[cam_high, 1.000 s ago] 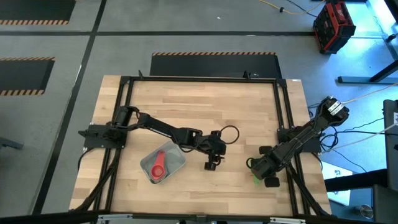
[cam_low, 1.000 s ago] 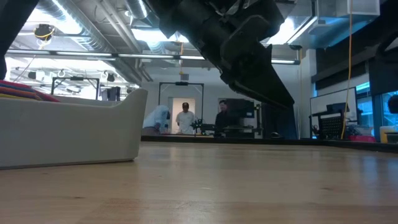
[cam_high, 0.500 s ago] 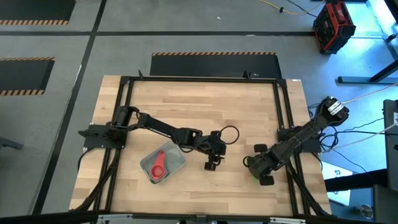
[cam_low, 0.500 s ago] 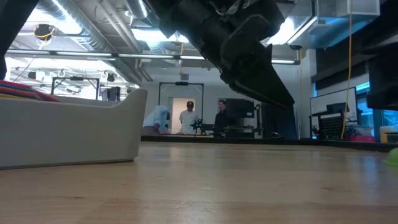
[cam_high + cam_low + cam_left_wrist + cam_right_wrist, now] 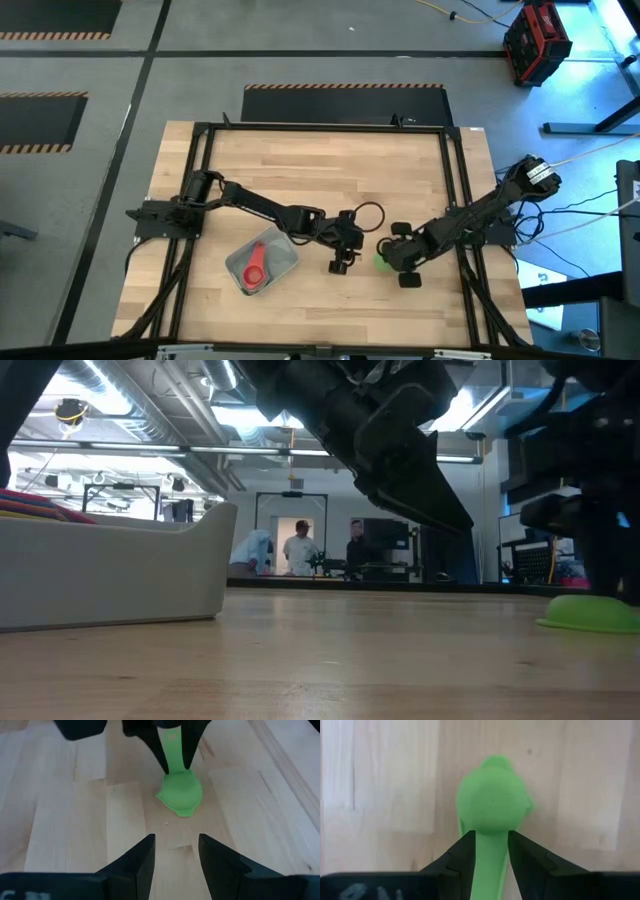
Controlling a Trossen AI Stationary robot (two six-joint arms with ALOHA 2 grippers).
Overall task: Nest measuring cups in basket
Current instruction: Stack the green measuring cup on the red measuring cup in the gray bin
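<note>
A green measuring cup (image 5: 180,792) lies mouth down on the wood table right of centre, its domed bottom up (image 5: 492,800). My right gripper (image 5: 390,257) is shut on its handle. My left gripper (image 5: 175,852) hangs open just left of the cup, pointing at it, with bare table between its fingers. Farther left, the pale basket (image 5: 283,250) sits on the table with a pink-red cup (image 5: 253,268) inside. In the low view the green cup (image 5: 585,612) shows at the right and the basket's wall (image 5: 120,575) at the left. My right gripper pinches the green cup's flat handle (image 5: 490,851) between its two fingers, close to the bowl. The fingers (image 5: 159,750) come steeply from above and from the table's right. The cup sits mouth down with its rim (image 5: 580,625) on the table top.
Black frame rails (image 5: 455,180) run along the table's edges. Bare wood (image 5: 330,170) lies across the table's far half. In the low view, people (image 5: 297,550) stand in the room beyond the table.
My right gripper has gone toward the table's left edge, nearer my left gripper, and has tipped more steeply downward. The green cup has travelled with it and now shows partly in the low view, mouth down on the table.
</note>
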